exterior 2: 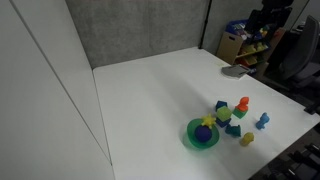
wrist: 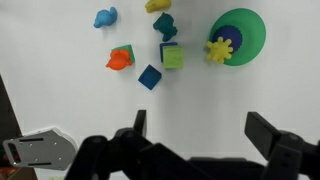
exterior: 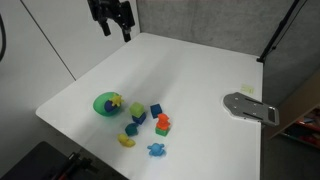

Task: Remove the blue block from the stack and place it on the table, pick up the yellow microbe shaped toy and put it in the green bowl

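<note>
The blue block [wrist: 149, 77] lies alone on the white table [wrist: 60, 95], next to the green cube [wrist: 173, 57]. It also shows in both exterior views [exterior: 156, 110] [exterior 2: 221, 104]. The yellow microbe shaped toy [wrist: 220, 48] lies in the green bowl [wrist: 250, 25], at its rim beside the dark-blue centre, as both exterior views show [exterior: 115, 99] [exterior 2: 209, 122]. My gripper [wrist: 200, 135] is open and empty, high above the table and far from the toys; an exterior view shows it at the top [exterior: 112, 25].
Near the blocks are an orange toy on a green block, a light-blue toy [wrist: 105, 17], a teal toy [wrist: 165, 27] and a second yellow toy [wrist: 157, 5]. A grey metal plate [exterior: 248, 106] lies at the table edge.
</note>
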Robot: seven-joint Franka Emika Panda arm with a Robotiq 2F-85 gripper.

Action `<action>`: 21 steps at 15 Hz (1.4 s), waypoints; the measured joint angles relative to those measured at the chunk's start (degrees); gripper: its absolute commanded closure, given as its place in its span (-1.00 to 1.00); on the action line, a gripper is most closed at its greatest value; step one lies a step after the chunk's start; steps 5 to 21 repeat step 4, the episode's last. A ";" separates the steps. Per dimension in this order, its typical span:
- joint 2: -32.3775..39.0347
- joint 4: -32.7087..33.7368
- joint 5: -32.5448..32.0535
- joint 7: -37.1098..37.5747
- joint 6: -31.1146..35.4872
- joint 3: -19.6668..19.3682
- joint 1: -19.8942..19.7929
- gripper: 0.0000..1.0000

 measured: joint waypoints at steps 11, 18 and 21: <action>-0.18 -0.01 0.00 0.00 0.00 0.03 0.00 -1.00; -0.18 -0.01 0.00 0.00 0.00 0.03 0.00 -1.00; -0.18 -0.01 0.00 0.00 0.00 0.03 0.00 -1.00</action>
